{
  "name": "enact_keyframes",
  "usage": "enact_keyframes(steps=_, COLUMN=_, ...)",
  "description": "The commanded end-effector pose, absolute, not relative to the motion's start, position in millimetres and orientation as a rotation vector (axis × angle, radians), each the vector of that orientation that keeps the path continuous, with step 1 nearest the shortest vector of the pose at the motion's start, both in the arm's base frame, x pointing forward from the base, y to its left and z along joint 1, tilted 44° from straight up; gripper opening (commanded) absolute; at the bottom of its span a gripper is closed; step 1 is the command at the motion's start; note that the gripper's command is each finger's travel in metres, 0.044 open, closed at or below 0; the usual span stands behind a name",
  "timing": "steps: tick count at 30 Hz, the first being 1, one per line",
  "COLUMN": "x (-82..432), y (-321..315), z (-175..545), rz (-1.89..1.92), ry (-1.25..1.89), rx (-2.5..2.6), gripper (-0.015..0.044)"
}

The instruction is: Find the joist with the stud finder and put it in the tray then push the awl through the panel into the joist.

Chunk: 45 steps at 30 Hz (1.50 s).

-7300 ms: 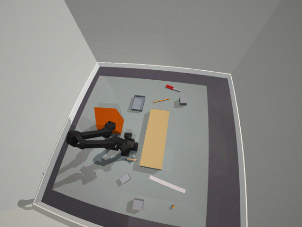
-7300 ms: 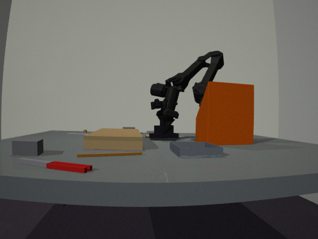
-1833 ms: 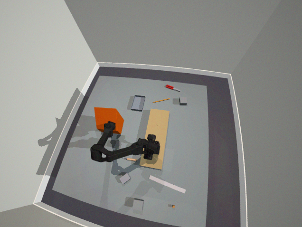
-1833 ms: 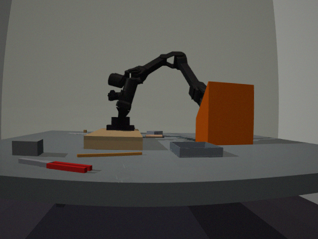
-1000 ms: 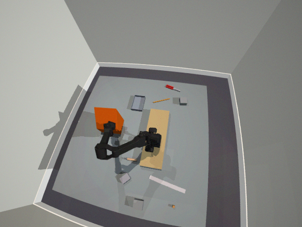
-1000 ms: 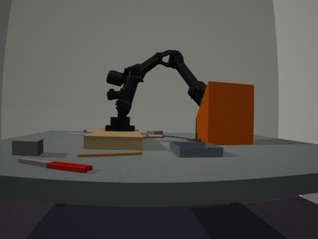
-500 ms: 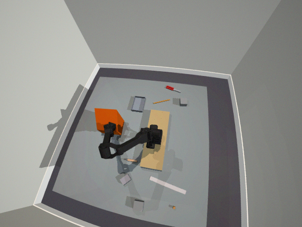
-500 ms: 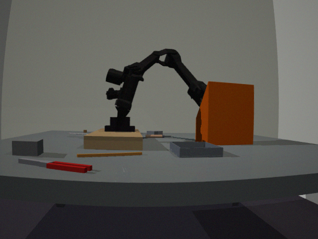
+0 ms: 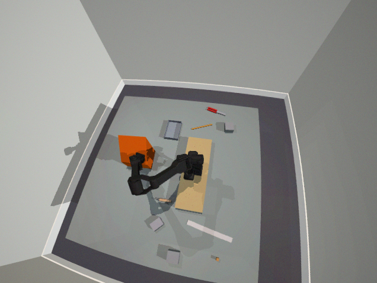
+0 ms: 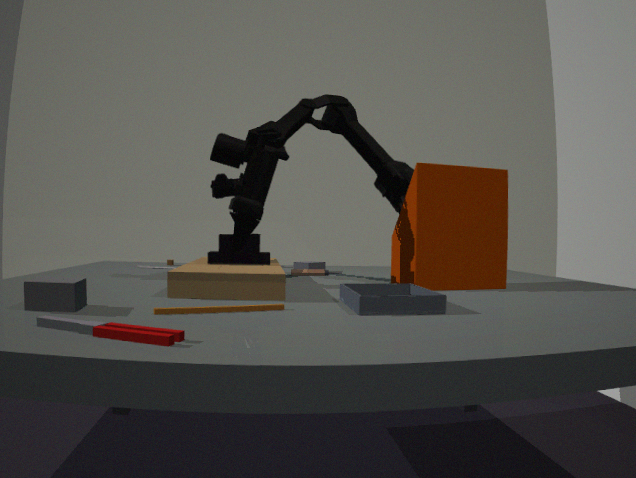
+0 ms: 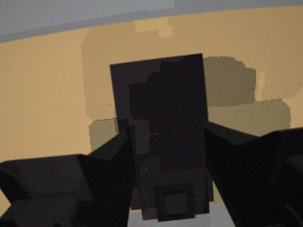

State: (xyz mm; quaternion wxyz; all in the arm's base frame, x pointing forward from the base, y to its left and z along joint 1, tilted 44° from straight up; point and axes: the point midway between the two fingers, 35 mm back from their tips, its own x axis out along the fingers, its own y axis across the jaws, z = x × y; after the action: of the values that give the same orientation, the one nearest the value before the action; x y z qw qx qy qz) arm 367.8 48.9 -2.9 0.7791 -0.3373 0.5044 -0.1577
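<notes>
Gripping a dark, blocky stud finder (image 10: 239, 249) (image 11: 163, 114), the black gripper (image 10: 246, 223) (image 11: 163, 126) points down over the pale tan, faintly speckled floor panel (image 9: 191, 198) (image 10: 226, 282) (image 11: 58, 95). The tool's small square window (image 11: 175, 203) is dark. Nearby sit a shallow grey rectangular tray (image 9: 172, 129) (image 10: 401, 304) and a smooth orange block (image 9: 132, 147) (image 10: 460, 228).

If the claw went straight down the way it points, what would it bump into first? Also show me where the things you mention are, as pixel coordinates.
Probably the wooden panel (image 9: 195, 198) (image 10: 226, 283) (image 11: 62, 85): the black gadget (image 10: 239, 249) (image 11: 177, 114) in the claw (image 10: 241, 233) (image 11: 163, 126) would press on it first, and may already be touching.
</notes>
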Motion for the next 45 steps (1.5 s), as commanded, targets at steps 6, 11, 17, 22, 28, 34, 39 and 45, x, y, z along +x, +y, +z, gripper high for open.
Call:
enact_keyframes(steps=6, x=366, y=63, z=-17, rz=-0.343, ry=1.091, rx=-0.726, gripper=0.0000)
enact_keyframes(steps=11, x=365, y=71, z=-24, rz=-0.343, ry=1.091, rx=-0.726, gripper=0.0000)
enact_keyframes(steps=17, x=364, y=81, z=-33, rz=-0.342, ry=1.091, rx=-0.725, gripper=0.0000)
enact_keyframes(steps=22, x=363, y=89, z=-41, rz=-0.342, ry=1.091, rx=-0.724, gripper=0.0000)
enact_keyframes(steps=28, x=362, y=99, z=-50, rz=-0.342, ry=1.091, rx=-0.724, gripper=0.0000)
enact_keyframes(steps=34, x=361, y=108, z=-59, rz=-0.341, ry=1.091, rx=-0.723, gripper=0.0000)
enact_keyframes(steps=39, x=360, y=117, z=-66, rz=-0.341, ry=1.091, rx=-0.722, gripper=0.0000)
enact_keyframes(steps=45, x=358, y=126, z=-75, rz=-0.340, ry=1.091, rx=-0.722, gripper=0.0000)
